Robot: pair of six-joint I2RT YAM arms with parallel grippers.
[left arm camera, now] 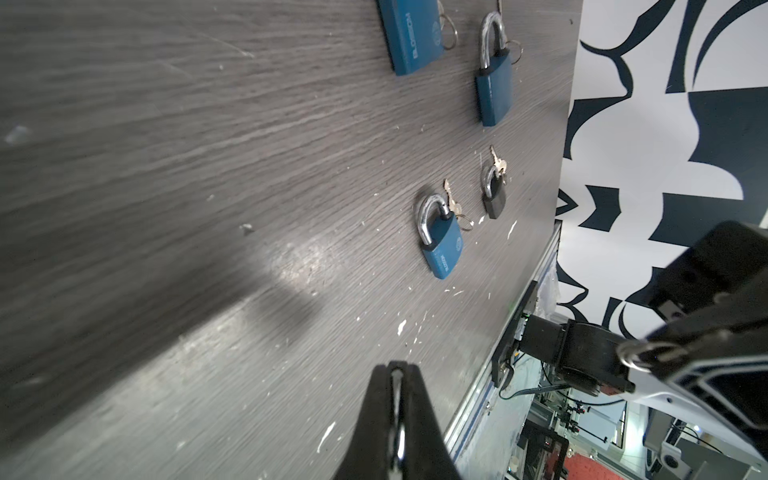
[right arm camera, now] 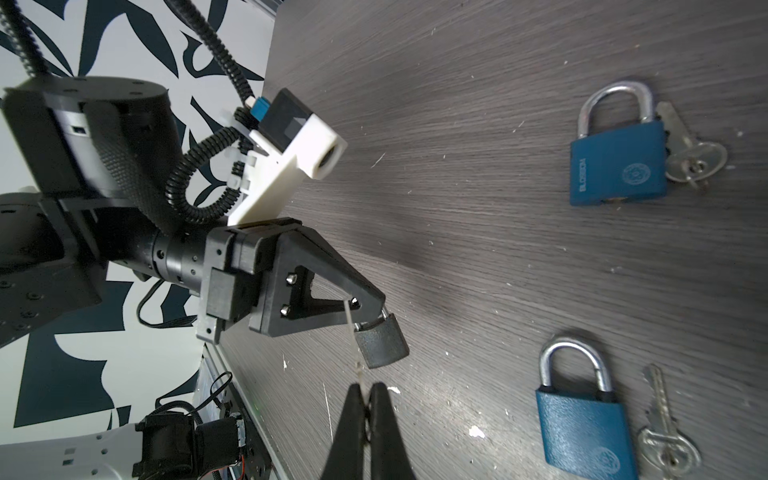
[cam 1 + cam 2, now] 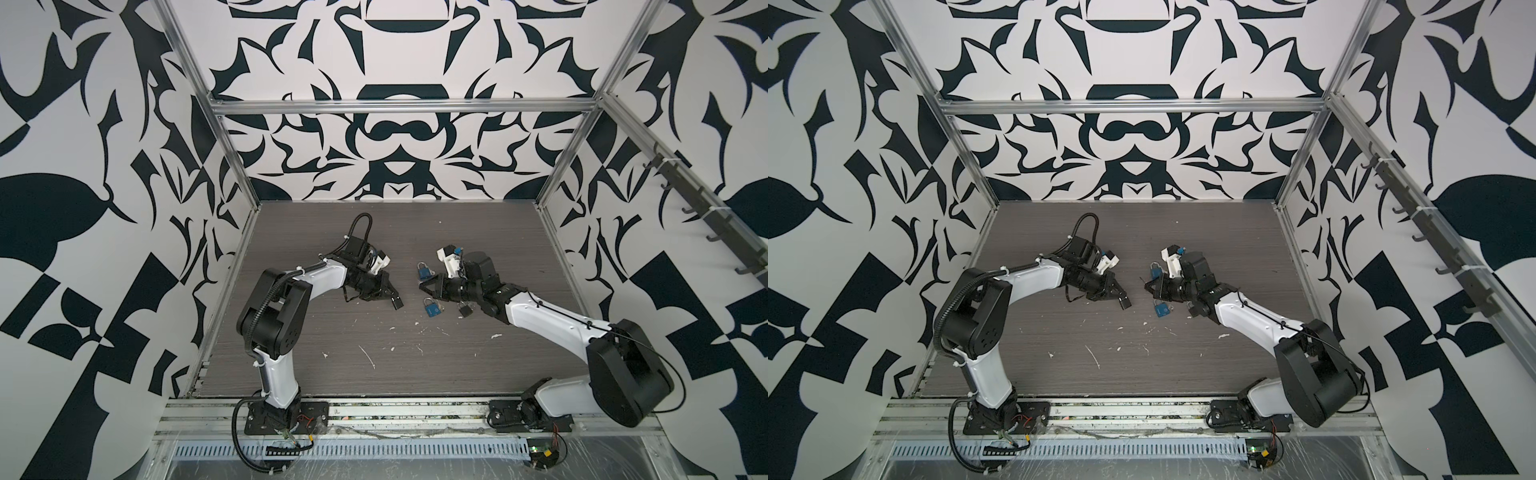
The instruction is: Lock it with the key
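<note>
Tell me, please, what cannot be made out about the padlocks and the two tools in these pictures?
- The black padlock in the left tool: keyhole turned away in the right wrist view, too small in both top views.
- The right tool: only a pale sliver shows between its shut fingers.
- A blue padlock: shackle cut off by the left wrist view's top edge.

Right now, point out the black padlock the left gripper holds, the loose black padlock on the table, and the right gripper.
held black padlock [image 2: 382, 343], right wrist view, on its body.
loose black padlock [image 1: 494, 205], left wrist view, on its body.
right gripper [image 2: 366, 388], right wrist view, midway between its shut fingertips.
</note>
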